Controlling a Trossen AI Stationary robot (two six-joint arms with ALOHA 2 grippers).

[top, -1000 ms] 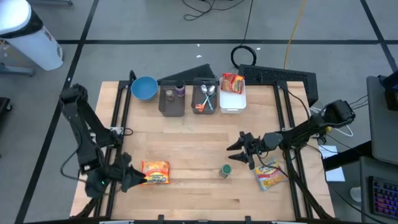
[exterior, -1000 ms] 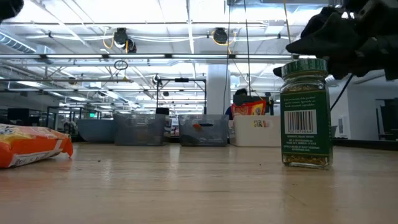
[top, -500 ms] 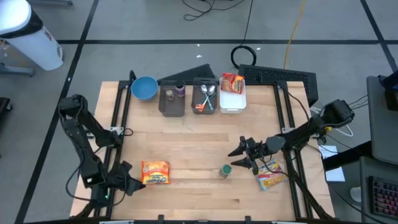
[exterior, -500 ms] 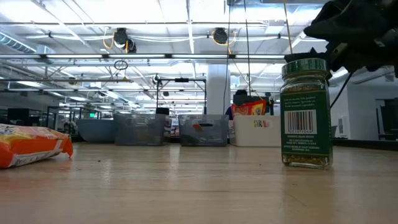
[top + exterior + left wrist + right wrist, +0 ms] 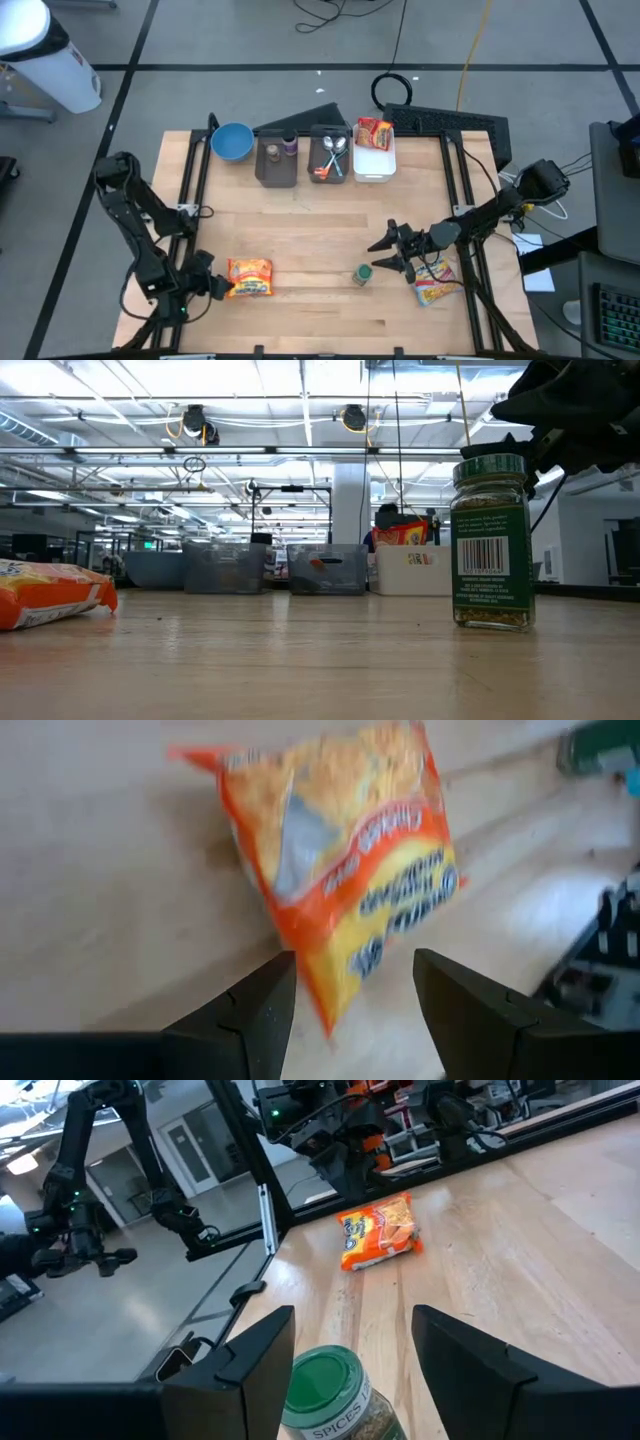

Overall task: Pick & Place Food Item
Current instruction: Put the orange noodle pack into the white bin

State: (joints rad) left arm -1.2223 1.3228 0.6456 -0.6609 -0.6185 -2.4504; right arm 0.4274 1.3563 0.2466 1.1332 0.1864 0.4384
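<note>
Right end effector [image 5: 382,258], fingers apart, hovers right of center in the high view, just right of the green-lidded spice jar [image 5: 363,275]. Left end effector [image 5: 222,286], fingers apart, sits lower left beside the orange noodle packet [image 5: 250,277] lying on the table [image 5: 300,230]

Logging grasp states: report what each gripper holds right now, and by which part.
Nothing is held. The left gripper is open at the edge of the orange noodle packet; the right gripper is open above the green-lidded spice jar.

Three noodle packets [image 5: 250,277], three spice jars [image 5: 363,275]
</note>
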